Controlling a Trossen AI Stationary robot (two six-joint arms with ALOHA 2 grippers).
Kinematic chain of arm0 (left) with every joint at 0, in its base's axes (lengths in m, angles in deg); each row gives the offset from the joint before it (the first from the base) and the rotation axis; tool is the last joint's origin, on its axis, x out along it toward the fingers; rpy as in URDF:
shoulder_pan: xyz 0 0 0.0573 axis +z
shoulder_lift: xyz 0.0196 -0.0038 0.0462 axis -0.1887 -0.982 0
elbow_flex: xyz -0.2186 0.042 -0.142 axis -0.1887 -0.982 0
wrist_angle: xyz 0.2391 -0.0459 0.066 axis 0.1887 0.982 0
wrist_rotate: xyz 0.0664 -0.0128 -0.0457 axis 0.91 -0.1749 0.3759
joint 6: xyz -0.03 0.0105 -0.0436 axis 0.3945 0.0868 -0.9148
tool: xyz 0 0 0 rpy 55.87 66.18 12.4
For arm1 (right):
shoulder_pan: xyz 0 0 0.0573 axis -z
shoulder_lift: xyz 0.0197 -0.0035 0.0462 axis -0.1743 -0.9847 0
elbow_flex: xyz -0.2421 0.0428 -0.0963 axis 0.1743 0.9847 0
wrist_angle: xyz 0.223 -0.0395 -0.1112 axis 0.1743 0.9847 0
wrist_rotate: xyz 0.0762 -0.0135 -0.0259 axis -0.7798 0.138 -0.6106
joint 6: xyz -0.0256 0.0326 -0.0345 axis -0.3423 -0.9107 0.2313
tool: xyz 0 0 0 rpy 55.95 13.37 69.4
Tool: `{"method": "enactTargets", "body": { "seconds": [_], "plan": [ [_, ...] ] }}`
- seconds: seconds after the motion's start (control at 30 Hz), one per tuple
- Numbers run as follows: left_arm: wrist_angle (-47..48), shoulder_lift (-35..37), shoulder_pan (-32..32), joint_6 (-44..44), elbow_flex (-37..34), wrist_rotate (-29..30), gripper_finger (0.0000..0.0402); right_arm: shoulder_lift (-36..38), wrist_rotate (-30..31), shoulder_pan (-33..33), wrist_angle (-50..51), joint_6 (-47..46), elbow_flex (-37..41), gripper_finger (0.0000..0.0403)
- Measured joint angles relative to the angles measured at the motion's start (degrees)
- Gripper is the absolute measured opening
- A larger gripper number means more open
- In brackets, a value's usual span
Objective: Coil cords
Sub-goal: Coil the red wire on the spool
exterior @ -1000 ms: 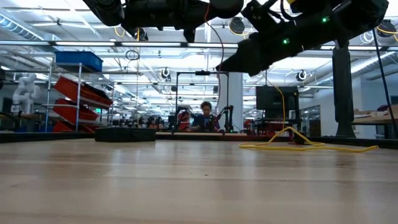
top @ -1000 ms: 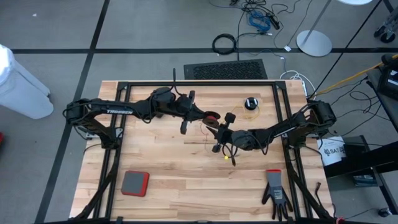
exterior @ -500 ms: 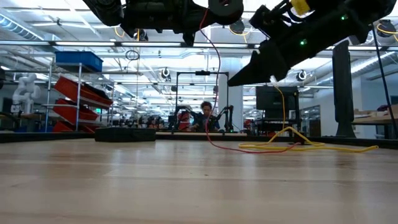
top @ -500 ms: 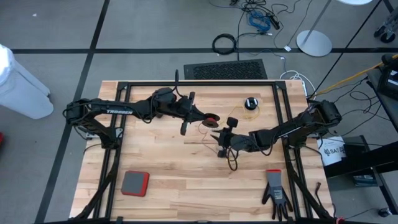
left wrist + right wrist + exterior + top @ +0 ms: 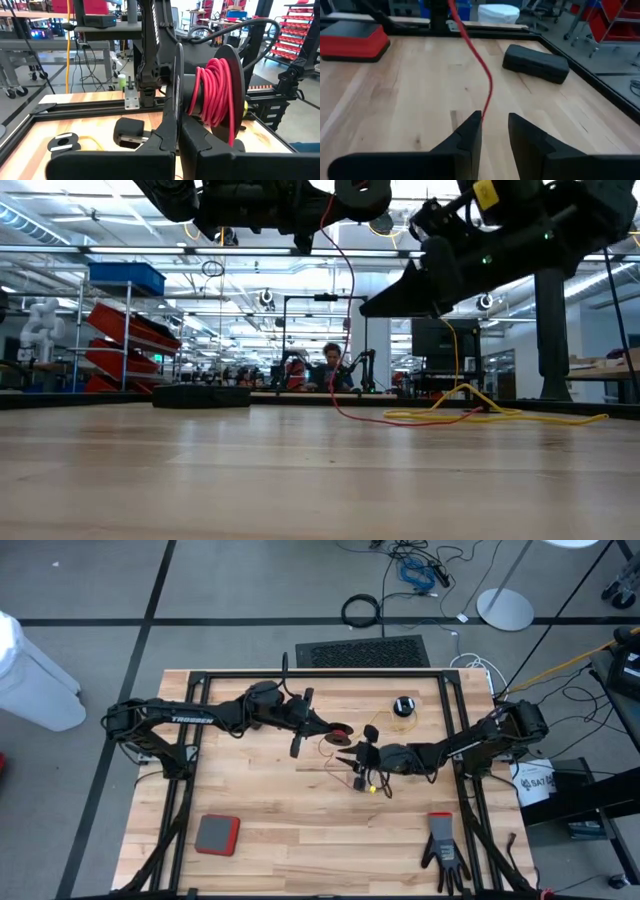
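**Red cord on my reel, loose end between my other fingers**

My left gripper (image 5: pixel 177 145) is clamped on the flange of a black reel (image 5: pixel 227 95) and holds it up above the middle of the table (image 5: pixel 270 810). The reddish-orange cord (image 5: pixel 216 92) sits on it in a fat, tidy bundle of turns, filling most of the drum between the two dark discs. From the reel the cord drops in a loose curve, seen in the low view as a thin red line (image 5: pixel 347 300) falling to the wood and running off beside the yellow cord (image 5: pixel 470 412) that lies flat there in long slack loops.

My right gripper (image 5: pixel 494 131) hangs just beside the reel, toward my right, and low over the boards. Its fingers stand slightly apart, and the red cord runs down into the gap between them; I cannot tell whether a pad touches it.

The second reel (image 5: pixel 403 706), black with a pale centre, lies near the far edge of the table, well apart from both grippers, with yellow cord beside it.

The near half of the table is mostly bare wood. A red-edged grey block (image 5: pixel 217 834) sits near the near left corner and a black glove (image 5: pixel 444 848) near the near right edge. A black frame rail (image 5: pixel 320 673) runs along the far side.
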Motion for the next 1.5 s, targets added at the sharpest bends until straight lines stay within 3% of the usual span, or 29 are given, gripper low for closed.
{"method": "enactTargets", "body": {
  "seconds": [0.17,0.8,1.07,1.27,1.5],
  "plan": [
    [0.02,0.0,-0.02,0.0,-0.02,0.0,0.0004,-1.85,-7.31,1.78,-5.77,-0.36,0.89,0.0084],
    [1.07,-0.02,-0.11,-0.04,-0.02,0.0,0.0004,-12.93,-7.3,3.26,-22.49,0.06,0.92,0.0082],
    [1.07,-0.02,-0.11,-0.04,-0.02,0.0,0.0004,-13.12,-7.26,4.06,-22.65,0.6,0.92,0.0009],
    [3.42,-0.03,-0.11,0.09,-0.02,-0.03,0.0004,-13.1,-6.82,4.76,-19.06,-0.96,0.92,0.0002],
    [12.78,-0.04,-0.11,3.48,-0.02,-3.92,0.0004,-12.77,-4.92,5.01,-12.96,-4.15,0.92,0.0001]
  ]
}}
